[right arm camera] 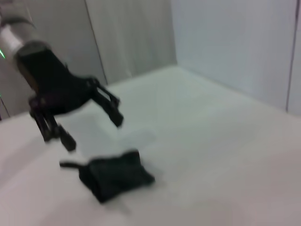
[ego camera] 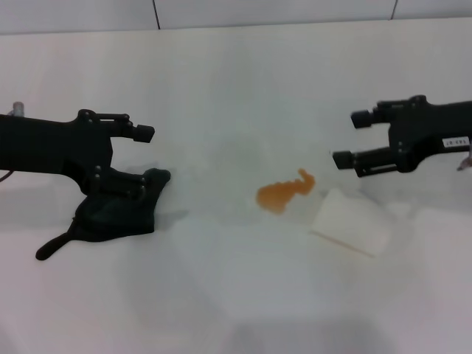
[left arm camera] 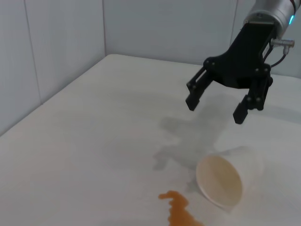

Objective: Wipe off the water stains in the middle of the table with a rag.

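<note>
Left claw [ego camera: 151, 155] sits on my left side of the tabletop [ego camera: 221, 295], its two fingers spread wide apart with nothing between them. From the right wrist camera I see it [right arm camera: 91, 132] hanging just above the rag [right arm camera: 115, 176], clear of the cloth. On the head camera the lower finger overlaps the rag [ego camera: 118, 214], so from there alone I can't judge contact. That rag is a dark, crumpled heap lying flat on the white surface, with a thin tail pointing out toward the near left edge.

Moving to the middle, I have the water stains [ego camera: 284, 193]: a small orange blotch with a short arm reaching up and right, well apart from the rag. The left wrist camera shows the same blotch [left arm camera: 181, 212] just beside the mouth of a white paper cup [left arm camera: 223, 179] lying on its side. On the head camera the cup [ego camera: 352, 221] lies just right of the stain.

Farthest right, my right claw [ego camera: 346, 139] hovers above the tabletop beyond the cup, fingers also wide open and holding nothing; the left wrist view confirms it [left arm camera: 214, 108].
</note>
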Controlling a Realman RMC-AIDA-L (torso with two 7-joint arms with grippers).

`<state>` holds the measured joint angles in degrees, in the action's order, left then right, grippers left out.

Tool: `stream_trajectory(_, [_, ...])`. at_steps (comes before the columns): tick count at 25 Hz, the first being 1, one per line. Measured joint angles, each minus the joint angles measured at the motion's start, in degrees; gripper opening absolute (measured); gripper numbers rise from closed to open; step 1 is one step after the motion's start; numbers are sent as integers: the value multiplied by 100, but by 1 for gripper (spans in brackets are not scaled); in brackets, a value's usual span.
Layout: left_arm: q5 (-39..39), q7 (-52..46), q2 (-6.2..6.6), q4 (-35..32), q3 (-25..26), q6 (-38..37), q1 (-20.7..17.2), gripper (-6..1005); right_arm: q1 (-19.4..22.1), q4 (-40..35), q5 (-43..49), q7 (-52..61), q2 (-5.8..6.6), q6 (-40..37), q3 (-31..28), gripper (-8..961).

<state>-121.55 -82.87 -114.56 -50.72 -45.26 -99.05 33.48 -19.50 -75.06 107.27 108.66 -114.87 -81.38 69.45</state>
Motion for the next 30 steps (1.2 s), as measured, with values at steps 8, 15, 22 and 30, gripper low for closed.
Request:
stream_trajectory(8, [20, 7, 7, 0, 0, 5, 15, 834, -173, -683, 1344, 1426, -19, -715, 76, 818])
stream_trajectory(15, [51, 8, 13, 1, -4, 0, 18, 833, -468, -1067, 2202, 2174, -27, -1325, 415, 811])
stream_trajectory(22, [57, 9, 10, 1, 0, 0, 18, 833, -500, -1227, 2580, 2417, -40, -1142, 952, 811])
stream_trajectory(30, [64, 9, 6, 1, 0, 0, 18, 833, -536, -1219, 2627, 2589, -45, -851, 1142, 811])
